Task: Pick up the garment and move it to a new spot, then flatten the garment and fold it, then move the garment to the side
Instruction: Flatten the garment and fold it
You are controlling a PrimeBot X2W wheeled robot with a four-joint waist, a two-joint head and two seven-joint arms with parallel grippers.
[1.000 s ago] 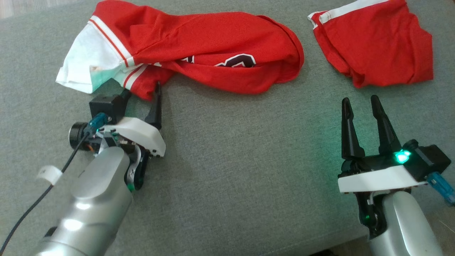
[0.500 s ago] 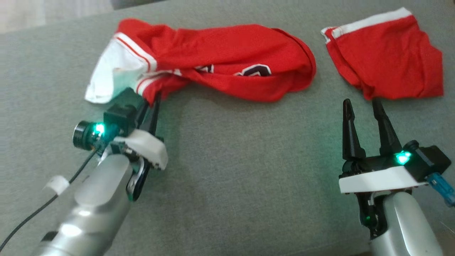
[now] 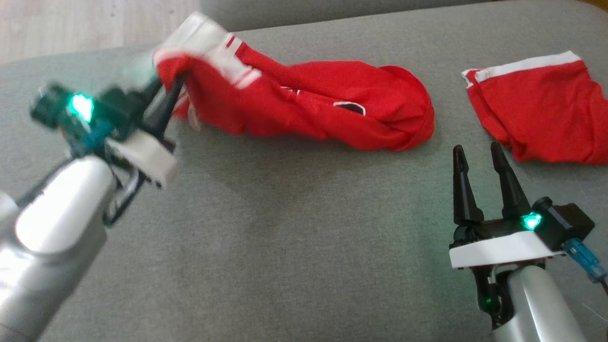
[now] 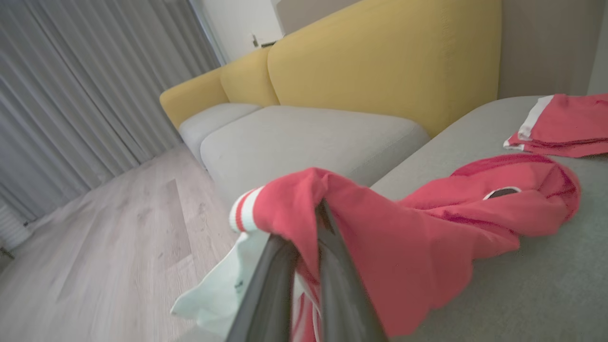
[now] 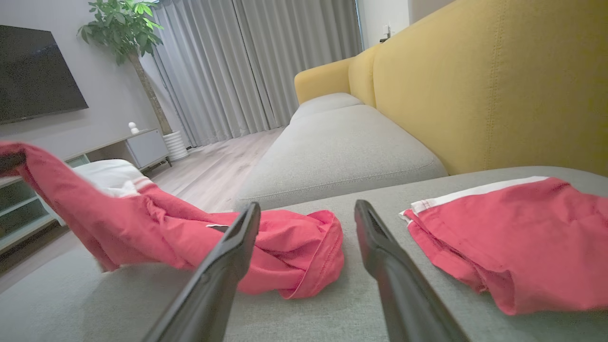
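A red garment with white trim and a dark emblem lies crumpled across the grey cushion. My left gripper is shut on its left end and holds that end lifted off the cushion; the rest trails down to the right. In the left wrist view the two fingers pinch red cloth at my left gripper, with a pale sleeve hanging below. My right gripper stands open near the front right, nothing between its fingers. In the right wrist view the garment rises to the left beyond my right gripper.
A second red piece with a white band lies at the far right of the cushion. The cushion's far edge and wooden floor are at the upper left. A yellow sofa back stands behind.
My left gripper closed on the garment's left end and lifted it up and to the left. The head camera has shifted. The right arm has moved a little.
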